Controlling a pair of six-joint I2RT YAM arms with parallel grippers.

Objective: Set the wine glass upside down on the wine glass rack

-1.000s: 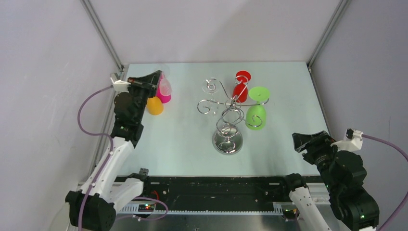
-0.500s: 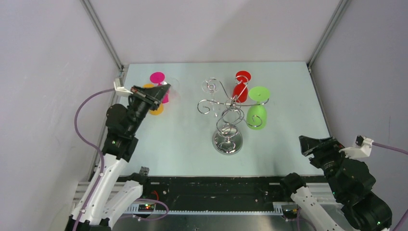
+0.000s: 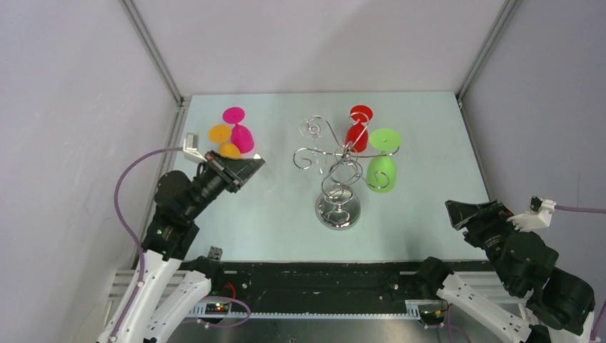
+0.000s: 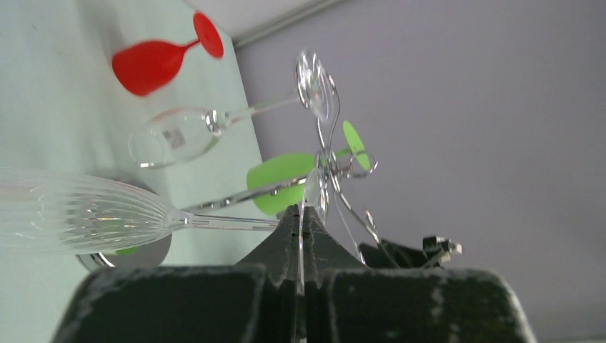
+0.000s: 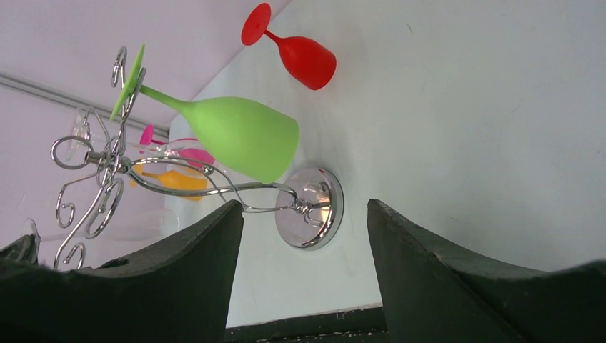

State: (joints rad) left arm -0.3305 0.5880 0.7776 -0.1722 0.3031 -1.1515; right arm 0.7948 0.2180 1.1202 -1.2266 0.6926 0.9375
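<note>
A clear ribbed wine glass (image 4: 86, 214) lies sideways in the left wrist view, its bowl to the left and its stem running to a foot pinched between my fingers. My left gripper (image 4: 300, 213) is shut on that foot. From above, the left gripper (image 3: 250, 166) hovers left of the chrome wine glass rack (image 3: 339, 175), and the clear glass hardly shows there. On the rack hang a green glass (image 3: 380, 171) and another clear glass (image 4: 179, 136), both upside down. My right gripper (image 5: 305, 207) stands open and empty at the near right, facing the rack's mirrored base (image 5: 321, 221).
A red glass (image 3: 356, 134) stands upside down just behind the rack. A pink glass (image 3: 239, 132) and an orange glass (image 3: 225, 143) stand upside down at the back left. The black table edge (image 3: 321, 275) runs along the front.
My left arm has drawn back from the pink and orange glasses toward the front and right, carrying the clear glass. The right arm has pulled back a little toward the near right corner.
</note>
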